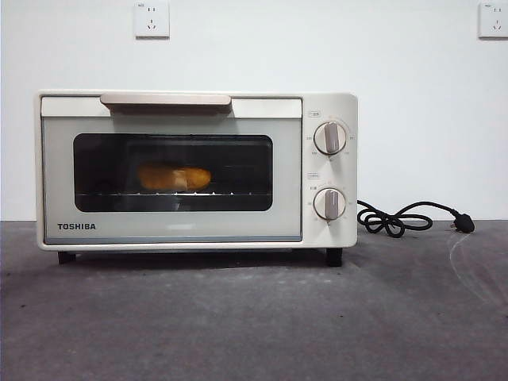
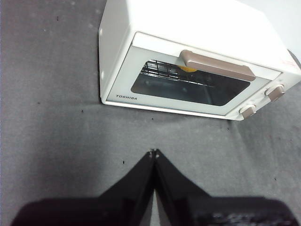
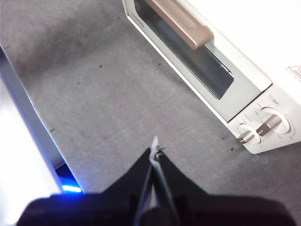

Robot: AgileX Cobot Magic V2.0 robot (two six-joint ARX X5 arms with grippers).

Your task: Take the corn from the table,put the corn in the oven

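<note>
Two white square plastic wall sockets sit high on the plain white wall (image 1: 413, 119), one socket (image 1: 152, 19) toward the upper left, the other socket (image 1: 493, 20) cut by the upper right edge. In the right wrist view, a pale grey strip (image 3: 28, 122) runs beside the worktop's edge, and a small bright blue light (image 3: 70, 189) glows at its near end.

corn (image 1: 175, 177) inside oven (image 1: 329, 107), oven on table (image 1: 254, 317)
</note>
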